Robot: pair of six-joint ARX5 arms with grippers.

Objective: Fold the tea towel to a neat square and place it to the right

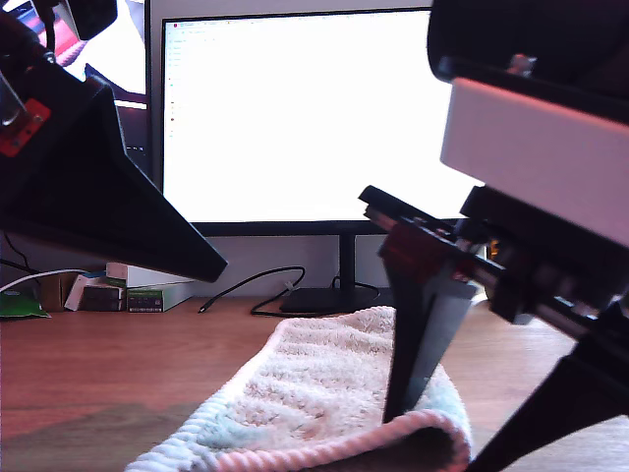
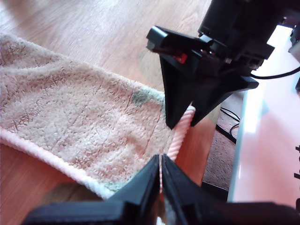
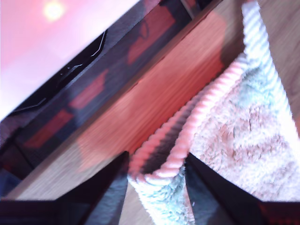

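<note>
The tea towel (image 1: 324,374) (image 2: 70,117) (image 3: 243,131) is fluffy pale pink-white with faint mint patches. It lies rumpled on the wooden desk (image 1: 98,364), low and right of middle in the exterior view, with one corded pink hem curled up off the wood. My first gripper (image 2: 161,171) is shut on that hem. A short way along the same hem, my second gripper (image 2: 182,123) (image 3: 156,157) (image 1: 442,438) pinches a bunched fold of it between its black fingers. The exterior view does not show which arm is the first one.
A lit monitor (image 1: 295,108) on a stand (image 1: 324,300) fills the back of the exterior view. A cable (image 1: 246,285) and small boxes (image 1: 138,290) lie beneath it. A large black wedge of an arm (image 1: 98,197) hangs at the exterior view's upper left.
</note>
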